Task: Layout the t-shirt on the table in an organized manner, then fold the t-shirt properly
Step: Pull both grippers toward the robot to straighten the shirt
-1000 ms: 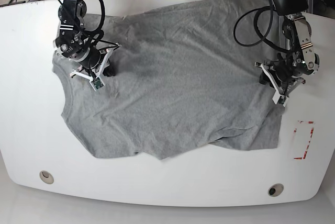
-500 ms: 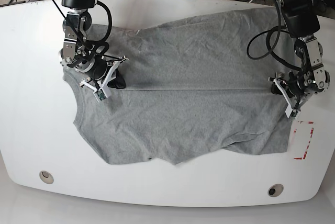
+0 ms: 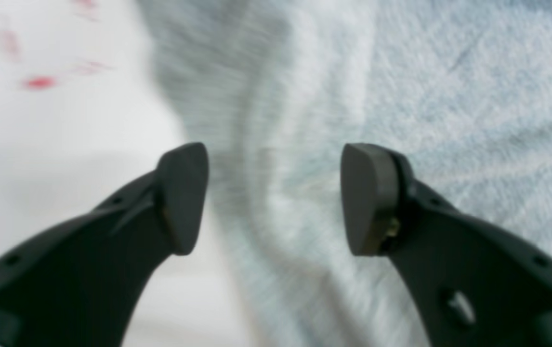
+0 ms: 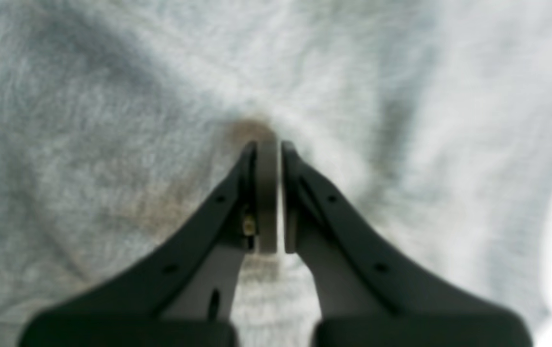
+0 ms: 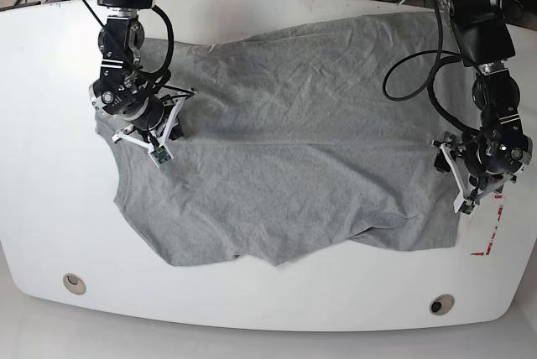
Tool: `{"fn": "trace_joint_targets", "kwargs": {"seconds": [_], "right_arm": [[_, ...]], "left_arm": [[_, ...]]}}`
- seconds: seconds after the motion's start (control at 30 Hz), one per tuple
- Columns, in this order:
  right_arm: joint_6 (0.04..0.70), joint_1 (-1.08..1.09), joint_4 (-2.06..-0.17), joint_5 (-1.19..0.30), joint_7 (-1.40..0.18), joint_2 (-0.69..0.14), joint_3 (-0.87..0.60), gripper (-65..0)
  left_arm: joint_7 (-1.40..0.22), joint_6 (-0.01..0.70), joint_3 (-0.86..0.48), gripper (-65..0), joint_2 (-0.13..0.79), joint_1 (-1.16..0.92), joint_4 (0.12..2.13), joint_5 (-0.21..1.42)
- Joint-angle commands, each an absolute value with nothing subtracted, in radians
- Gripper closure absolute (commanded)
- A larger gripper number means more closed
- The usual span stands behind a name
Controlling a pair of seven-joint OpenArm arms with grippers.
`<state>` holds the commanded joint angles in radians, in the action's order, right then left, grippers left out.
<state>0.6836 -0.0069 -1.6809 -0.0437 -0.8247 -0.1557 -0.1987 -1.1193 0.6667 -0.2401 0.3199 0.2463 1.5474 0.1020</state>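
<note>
We see left claw [image 3: 274,197] now open over the t-shirt [image 5: 302,149] edge, released since before; right claw [image 4: 270,193] stays pinching cloth on tabletop [image 5: 50,208].

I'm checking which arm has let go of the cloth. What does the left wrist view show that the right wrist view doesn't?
Only the left wrist view shows the left gripper with jaws apart, nothing between them, over the shirt's edge, plus bare table with blurred red marks. Only the right wrist view shows the right gripper shut on a pinch of fabric. Both show the grey t-shirt, out of focus.
</note>
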Motion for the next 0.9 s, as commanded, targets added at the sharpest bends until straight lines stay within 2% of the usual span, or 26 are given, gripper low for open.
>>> {"fn": "trace_joint_targets", "kwargs": {"seconds": [0.1,0.3,0.43,0.6,0.9], "right_arm": [[0.682,-0.062,-1.799,-0.045,-0.889,-0.156,-0.199,-5.2],[0.680,-0.203,-1.979,-0.047,-0.944,-0.137,-0.200,-26.0],[0.680,-0.265,-2.014,-0.041,-0.946,-0.104,-0.249,-30.0],[0.688,-0.295,-2.012,-0.048,-0.946,-0.085,-0.395,-35.2],[0.688,-0.306,-2.009,-0.042,-0.947,-0.093,-0.556,-47.7]], "left_arm": [[-1.175,0.698,-0.242,-44.0,0.320,0.180,1.678,0.101],[-1.210,0.698,-0.240,-44.0,0.318,-0.012,1.893,0.101],[-1.210,0.698,-0.240,-44.0,0.317,-0.113,1.939,0.101],[-1.207,0.698,-0.242,-43.9,0.317,-0.206,1.962,0.102],[-1.207,0.698,-0.289,-43.9,0.318,-0.229,1.963,0.099]]}}
